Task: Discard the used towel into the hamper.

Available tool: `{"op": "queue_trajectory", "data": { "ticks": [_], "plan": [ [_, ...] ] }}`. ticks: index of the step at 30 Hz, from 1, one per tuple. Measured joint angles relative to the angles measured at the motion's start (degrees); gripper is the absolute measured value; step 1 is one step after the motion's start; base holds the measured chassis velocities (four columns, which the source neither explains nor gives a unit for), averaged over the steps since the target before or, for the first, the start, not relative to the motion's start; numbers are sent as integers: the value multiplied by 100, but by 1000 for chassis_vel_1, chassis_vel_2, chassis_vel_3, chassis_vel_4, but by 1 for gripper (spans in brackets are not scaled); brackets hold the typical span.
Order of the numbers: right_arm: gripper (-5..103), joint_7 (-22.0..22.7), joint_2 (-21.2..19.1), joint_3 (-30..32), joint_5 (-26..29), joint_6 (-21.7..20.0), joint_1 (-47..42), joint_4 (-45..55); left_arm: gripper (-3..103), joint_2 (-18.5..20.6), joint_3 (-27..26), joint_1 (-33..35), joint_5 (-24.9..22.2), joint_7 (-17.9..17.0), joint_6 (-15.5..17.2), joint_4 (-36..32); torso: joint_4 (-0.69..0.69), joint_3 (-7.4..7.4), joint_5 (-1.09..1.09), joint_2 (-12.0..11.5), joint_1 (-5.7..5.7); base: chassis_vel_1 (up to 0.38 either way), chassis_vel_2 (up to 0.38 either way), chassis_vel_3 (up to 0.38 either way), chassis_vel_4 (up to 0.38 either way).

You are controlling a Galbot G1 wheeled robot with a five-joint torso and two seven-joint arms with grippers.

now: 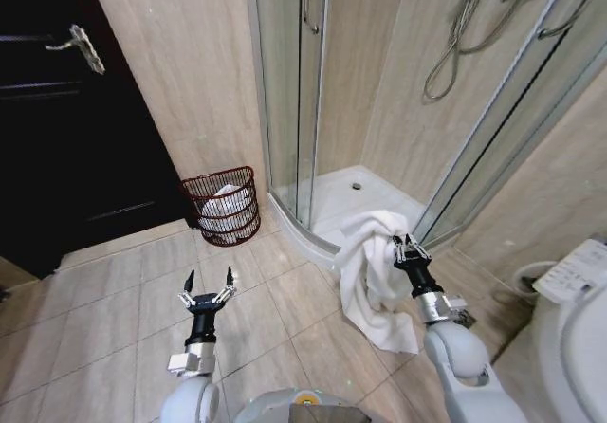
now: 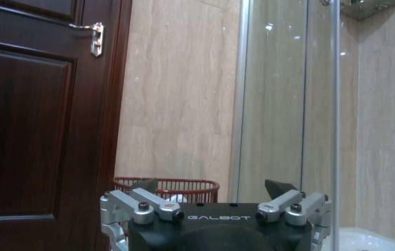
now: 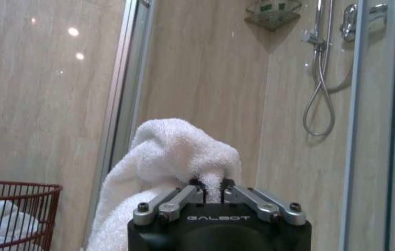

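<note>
A white used towel (image 1: 372, 271) hangs from my right gripper (image 1: 407, 245), which is shut on its top fold, held up over the floor in front of the shower. The right wrist view shows the towel (image 3: 162, 167) bunched above the pinched fingers (image 3: 183, 197). The hamper (image 1: 224, 205), a dark red wire basket with white cloth inside, stands on the floor against the wall between the door and the shower, to the left of the towel. My left gripper (image 1: 208, 287) is open and empty, held up in front of the hamper (image 2: 172, 187).
A dark wooden door (image 1: 57, 110) stands left of the hamper. The curved glass shower enclosure (image 1: 294, 101) and its raised white tray (image 1: 351, 200) lie just right of it. A toilet (image 1: 569, 319) is at the far right. Tiled floor (image 1: 114, 319) is open on the left.
</note>
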Motion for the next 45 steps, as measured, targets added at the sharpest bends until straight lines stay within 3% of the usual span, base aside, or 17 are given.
{"op": "queue_trajectory", "data": {
  "ticks": [45],
  "plan": [
    [11, -127, 51, -406, -346, -40, 78, 33, 100, -1, -35, -13, -55, 1, 68, 26, 0, 0, -1, 0, 0, 63, 63, -25, -21]
  ]
}}
